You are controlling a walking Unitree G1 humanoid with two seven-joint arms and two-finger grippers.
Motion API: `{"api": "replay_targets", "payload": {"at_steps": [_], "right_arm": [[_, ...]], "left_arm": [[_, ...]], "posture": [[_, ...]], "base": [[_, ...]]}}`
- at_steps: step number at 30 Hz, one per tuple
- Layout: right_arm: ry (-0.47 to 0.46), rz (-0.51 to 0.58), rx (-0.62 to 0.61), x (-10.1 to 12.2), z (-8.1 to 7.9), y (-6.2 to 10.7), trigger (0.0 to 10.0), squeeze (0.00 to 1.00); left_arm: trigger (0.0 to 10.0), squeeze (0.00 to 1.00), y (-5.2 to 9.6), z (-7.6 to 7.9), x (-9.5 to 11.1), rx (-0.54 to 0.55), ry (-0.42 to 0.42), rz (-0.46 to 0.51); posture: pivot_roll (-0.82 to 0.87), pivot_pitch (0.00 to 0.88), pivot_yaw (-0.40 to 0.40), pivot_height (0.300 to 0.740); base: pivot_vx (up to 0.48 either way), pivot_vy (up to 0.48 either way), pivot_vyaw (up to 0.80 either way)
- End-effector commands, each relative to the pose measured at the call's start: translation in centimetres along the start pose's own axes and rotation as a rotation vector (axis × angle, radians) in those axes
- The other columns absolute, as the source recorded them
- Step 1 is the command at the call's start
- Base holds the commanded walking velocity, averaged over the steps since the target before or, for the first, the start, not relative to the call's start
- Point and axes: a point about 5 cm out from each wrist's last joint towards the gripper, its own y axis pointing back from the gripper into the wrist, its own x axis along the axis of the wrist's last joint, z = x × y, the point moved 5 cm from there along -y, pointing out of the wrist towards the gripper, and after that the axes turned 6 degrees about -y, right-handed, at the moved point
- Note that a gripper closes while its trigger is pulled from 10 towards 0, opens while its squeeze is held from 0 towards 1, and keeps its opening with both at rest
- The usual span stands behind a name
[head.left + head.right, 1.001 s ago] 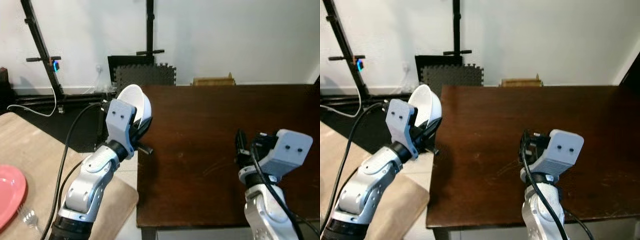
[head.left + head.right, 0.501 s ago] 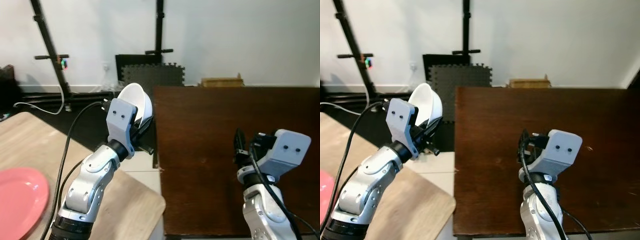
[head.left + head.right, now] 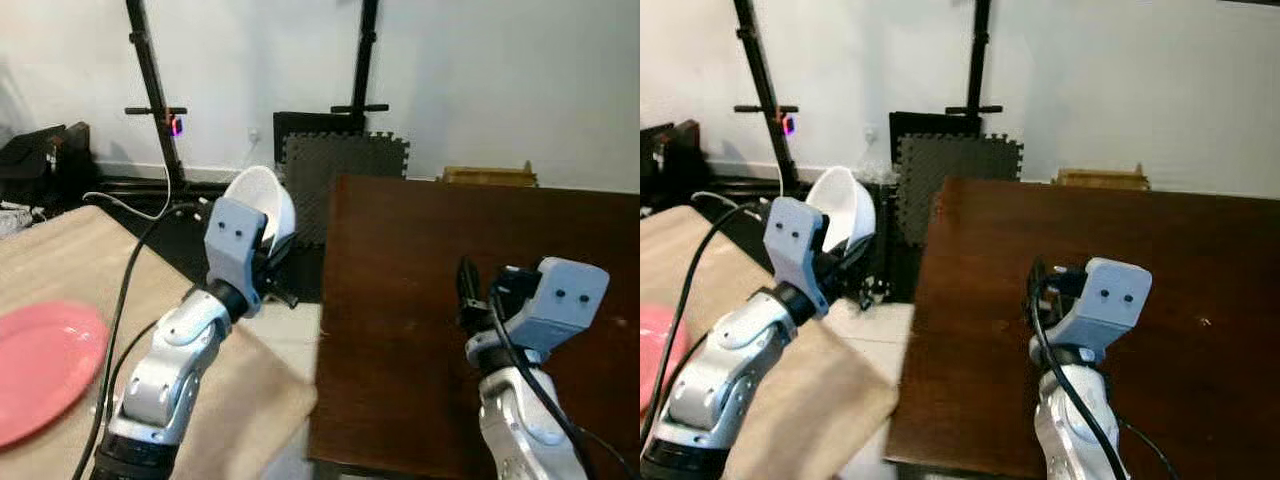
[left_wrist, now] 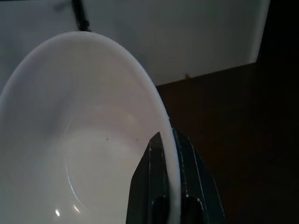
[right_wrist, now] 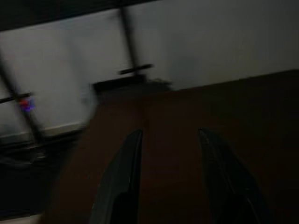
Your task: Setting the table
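A white bowl is held up on edge in the air, left of the dark wooden table. My left gripper is shut on the bowl's rim, and its fingers pinch that rim on both sides. A pink plate lies on the light wooden table at the near left. My right gripper hovers open above the dark table's near part, with nothing between its fingers.
Black stands and dark foam mats line the white back wall. A black bag and cables lie on the floor at the far left. A cardboard box sits behind the dark table.
The camera has swung left: the dark table has shifted right and more of the light table and pink plate shows. The bowl stays held in my left gripper.
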Motion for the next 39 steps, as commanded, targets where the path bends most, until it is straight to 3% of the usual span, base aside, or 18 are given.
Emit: {"api": "replay_targets", "payload": {"at_steps": [1, 5, 26, 39], "right_arm": [[0.002, 0.008, -0.006, 0.19, 0.06, 0.11, 10.0, 0.00], [0.002, 0.008, -0.007, 0.18, 0.08, 0.12, 10.0, 0.00], [0.003, 0.005, -0.001, 0.03, -0.01, 0.11, 10.0, 0.00], [0.005, 0.004, 0.001, 0.03, -0.09, 0.06, 10.0, 0.00]], "left_arm": [[10.0, 0.00, 0.06, 0.16, -0.02, -0.014, -0.012, -0.001], [10.0, 0.00, 0.05, 0.13, -0.03, -0.012, -0.012, -0.001], [10.0, 0.00, 0.06, -0.04, -0.12, 0.005, 0.017, -0.005], [10.0, 0.00, 0.03, -0.10, -0.08, 0.008, 0.000, -0.002]], "posture": [[0.00, 0.070, 0.039, 0.740], [0.00, 0.070, 0.039, 0.740], [0.00, 0.066, 0.037, 0.740], [0.00, 0.066, 0.037, 0.740]], "base": [[0.000, -0.480, 0.00], [0.000, -0.393, 0.00], [0.000, 0.000, 0.00], [-0.121, 0.229, 0.00]]}}
